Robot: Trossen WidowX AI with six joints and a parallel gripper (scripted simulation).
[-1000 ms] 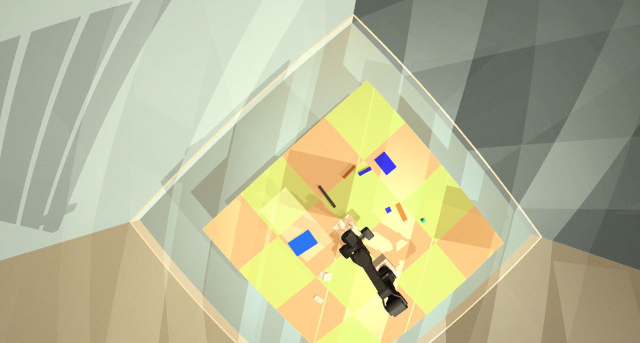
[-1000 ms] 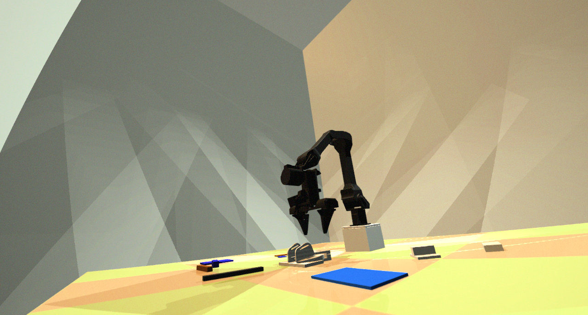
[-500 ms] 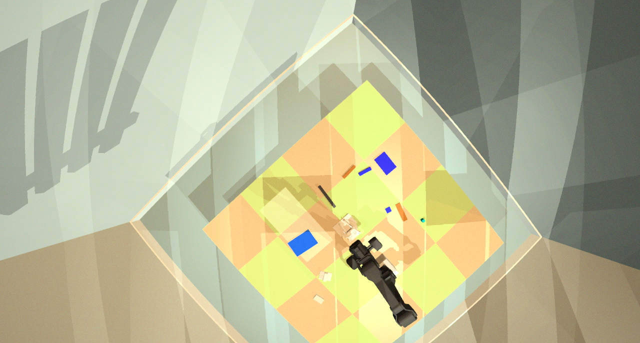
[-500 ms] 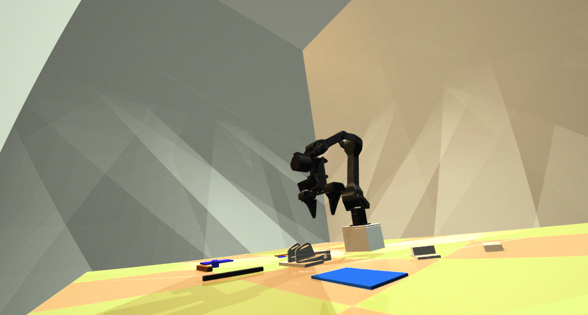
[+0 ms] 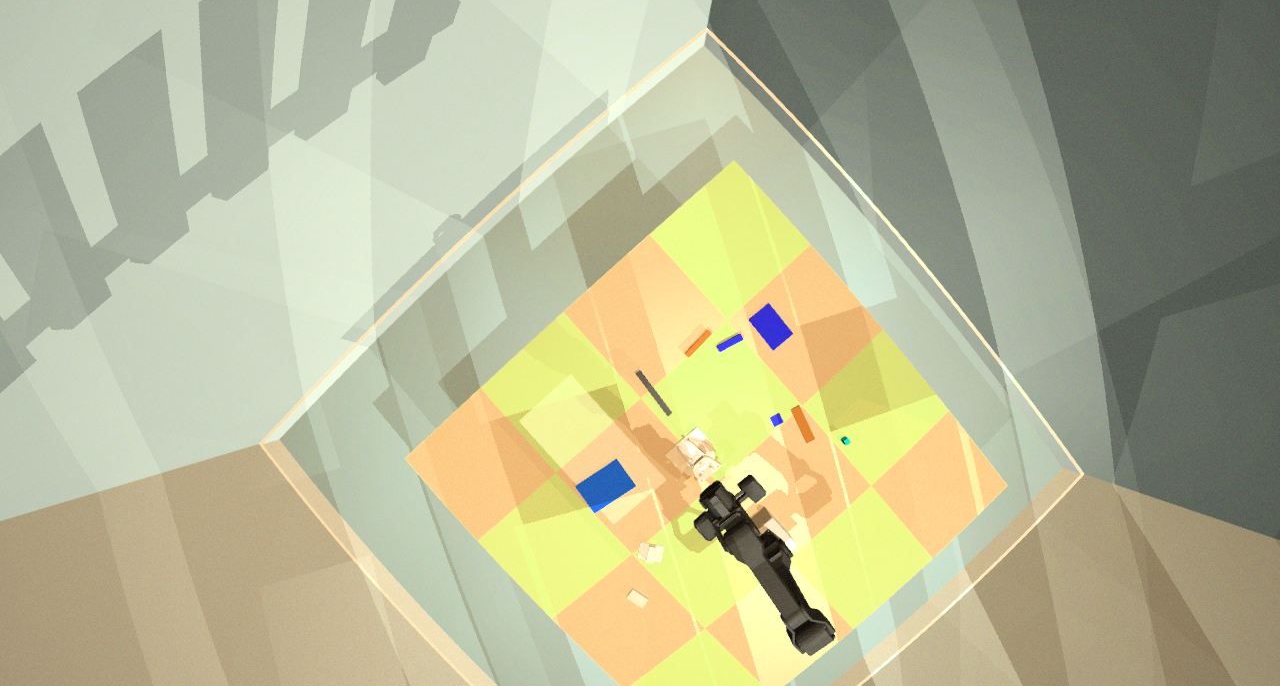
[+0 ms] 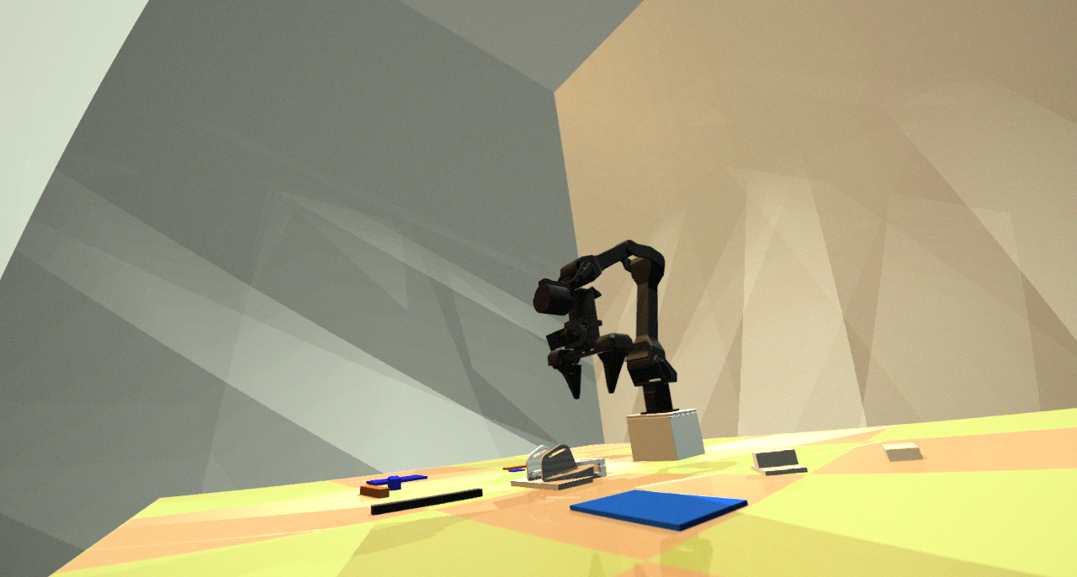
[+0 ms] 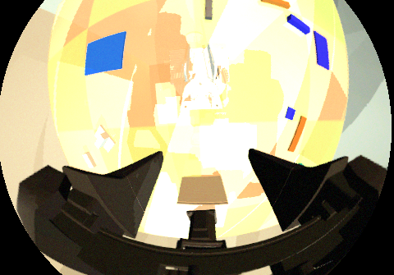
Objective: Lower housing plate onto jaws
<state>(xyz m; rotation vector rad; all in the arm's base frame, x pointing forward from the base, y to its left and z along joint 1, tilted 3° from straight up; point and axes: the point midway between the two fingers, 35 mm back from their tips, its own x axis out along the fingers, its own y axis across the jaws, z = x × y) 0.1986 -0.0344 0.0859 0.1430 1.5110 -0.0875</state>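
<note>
The pale jaw assembly (image 5: pixel 693 454) (image 6: pixel 559 462) stands on the checkered table, with two slotted upright walls. In the wrist view its right wall (image 7: pixel 211 61) shows grey. The housing plate (image 7: pixel 203 99) appears to lie across the assembly's end nearer the robot base, seemingly flat. Glare and small size hide the jaws, pins and stubs, so I cannot tell whether it is fully level and closed. My gripper (image 5: pixel 729 506) (image 6: pixel 594 394) (image 7: pixel 206 155) is open and empty, its fingers wide apart. It hangs well above the assembly and towards the robot base, touching nothing.
A blue plate (image 5: pixel 605 485) (image 6: pixel 659 508) (image 7: pixel 106 53) and a dark bar (image 5: pixel 653 393) (image 6: pixel 427 500) (image 7: pixel 208 0) lie near the assembly. Orange bars and blue blocks lie beyond. A pale angled piece (image 5: pixel 650 552) (image 6: pixel 775 461) and a pale block (image 5: pixel 637 597) (image 6: pixel 902 451) lie to one side.
</note>
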